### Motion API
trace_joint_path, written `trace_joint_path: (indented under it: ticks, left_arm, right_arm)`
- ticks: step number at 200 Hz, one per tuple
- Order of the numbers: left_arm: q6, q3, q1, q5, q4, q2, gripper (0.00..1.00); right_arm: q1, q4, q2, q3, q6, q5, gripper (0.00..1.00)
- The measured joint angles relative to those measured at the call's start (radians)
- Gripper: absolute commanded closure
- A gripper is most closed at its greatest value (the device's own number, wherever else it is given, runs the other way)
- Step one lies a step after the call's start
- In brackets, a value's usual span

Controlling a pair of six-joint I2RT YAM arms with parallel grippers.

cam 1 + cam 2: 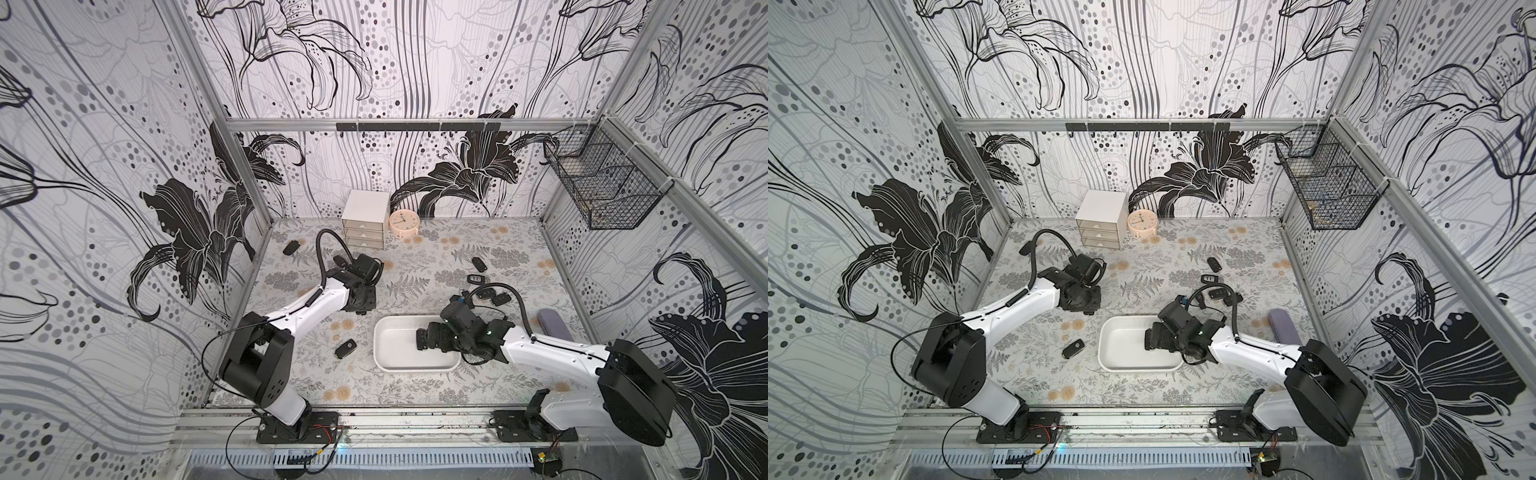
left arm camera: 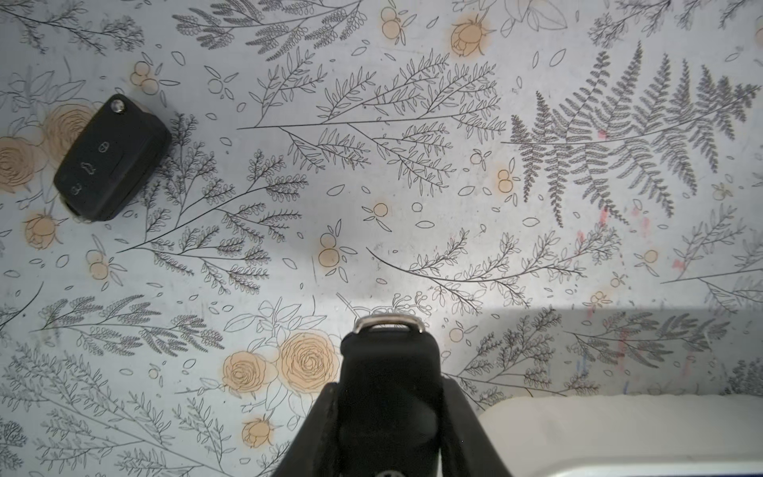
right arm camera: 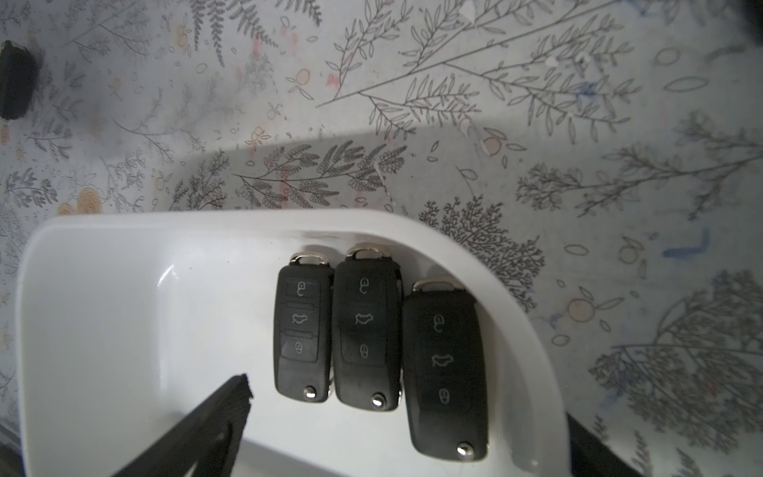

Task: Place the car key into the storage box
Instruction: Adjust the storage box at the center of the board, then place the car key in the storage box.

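The left gripper is clamped on a black key: its fingers press both sides, and the metal loop sticks out past the tips. Only the left wrist view shows this grip. In both top views the left arm bends down at the wrist and covers key and jaws alike. The key sits just off the far left corner of the box, whose white rim cuts into that same view. Whether the key is lifted off the table or resting on it, I cannot tell. Farther back and left lies a flip key, buttons up, well apart from the gripper.

The right gripper stands spread wide over the box, holding nothing; one finger hangs above bare white floor. The right wrist view shows three keys side by side in the box, touching, buttons up, loops toward the far wall by the right corner. The top views show little of them: the right arm covers that end, leaving little but the box's bare left half in sight.

Only the top views take in the rest: a lone key on the table near the box's left side, an end key at the far left, and a cluster of keys beyond the box to the far right.
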Motion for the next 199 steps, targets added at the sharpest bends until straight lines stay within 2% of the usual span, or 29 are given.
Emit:
trace_joint_path:
  ticks: [44,105,150,199]
  left_arm:
    - [-0.068,0.027,-0.028,0.024,-0.046,-0.058,0.70]
    - [-0.149,0.063,-0.143,0.052,-0.056,-0.048,0.70]
    - [-0.251,0.073,-0.246,0.049,-0.043,0.009,0.70]
    - [-0.338,0.132,-0.335,0.030,-0.034,0.147,0.71]
  right_arm:
    - [0.001,-0.018,-0.034,0.010,-0.001,0.024,0.00]
    - [0.000,-0.092,-0.136,0.040,-0.027,0.058,0.00]
    - [-0.006,-0.128,-0.221,0.040,-0.093,0.040,0.00]
    - [-0.034,-0.159,-0.327,0.031,-0.153,-0.008,0.00]
